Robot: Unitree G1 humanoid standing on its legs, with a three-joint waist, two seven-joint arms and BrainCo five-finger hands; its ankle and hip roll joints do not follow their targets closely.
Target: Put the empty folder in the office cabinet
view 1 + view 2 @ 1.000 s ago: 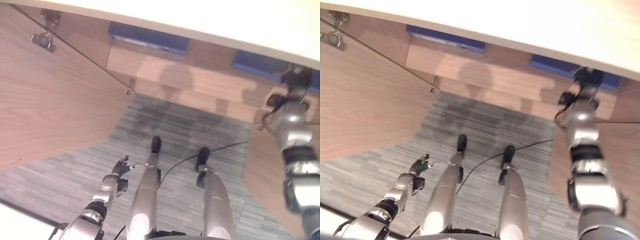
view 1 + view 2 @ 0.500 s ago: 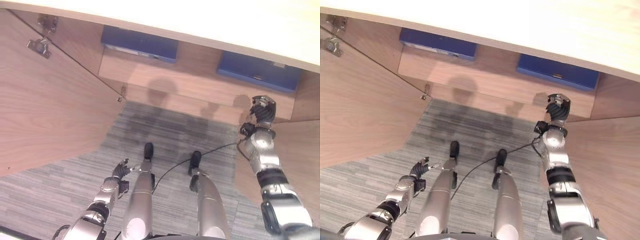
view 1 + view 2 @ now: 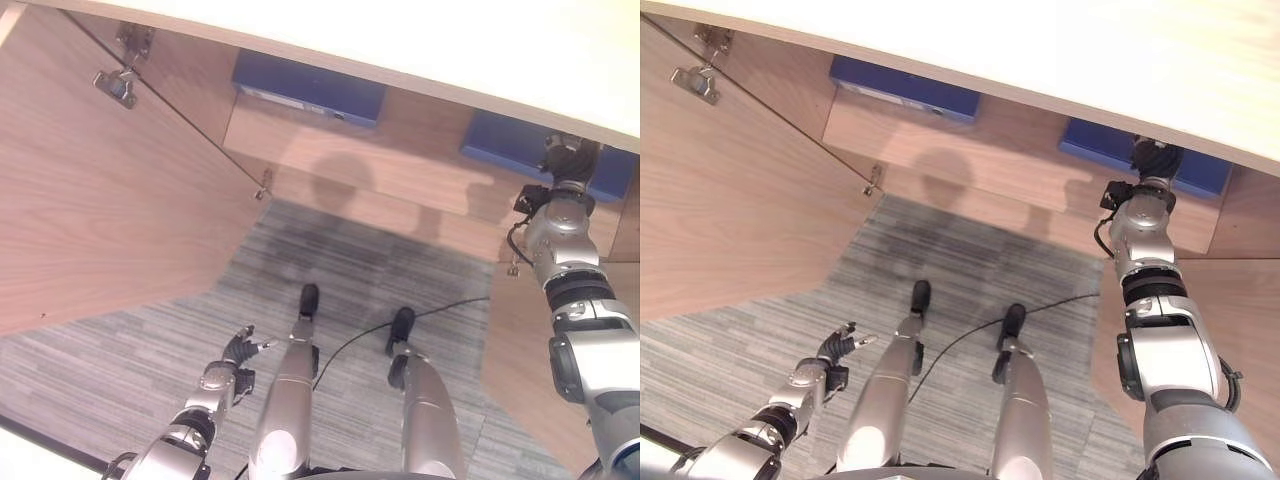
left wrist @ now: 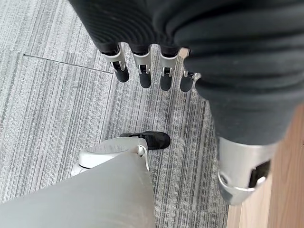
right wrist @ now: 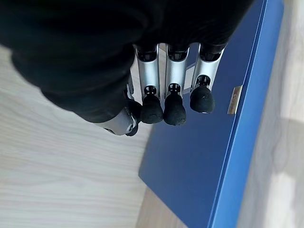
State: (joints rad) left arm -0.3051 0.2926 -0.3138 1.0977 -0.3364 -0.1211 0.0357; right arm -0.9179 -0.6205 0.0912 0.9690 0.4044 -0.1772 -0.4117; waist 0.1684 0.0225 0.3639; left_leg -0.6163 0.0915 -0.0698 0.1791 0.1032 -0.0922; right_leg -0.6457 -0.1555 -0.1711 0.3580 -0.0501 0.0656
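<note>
- Looking from the left, we are seeing the open wooden cabinet door (image 3: 100, 190) swung out wide.
- We are hanging our left hand (image 3: 238, 352) low over the grey carpet (image 3: 970, 250). Its fingers (image 4: 142, 71) are straight and loose, and it is holding nothing.
- We are seeing one blue folder (image 3: 310, 85) lying flat on the cabinet shelf (image 3: 390, 170), near the left side.
- We are seeing a second blue folder (image 5: 209, 142) lying flat on the same shelf, on the right side.
- We are reaching our right hand (image 3: 1152, 160) up to this second folder. Its fingers (image 5: 175, 95) are nearly closed over the blue cover, not curled round it. We cannot tell if the tips are touching it.
</note>
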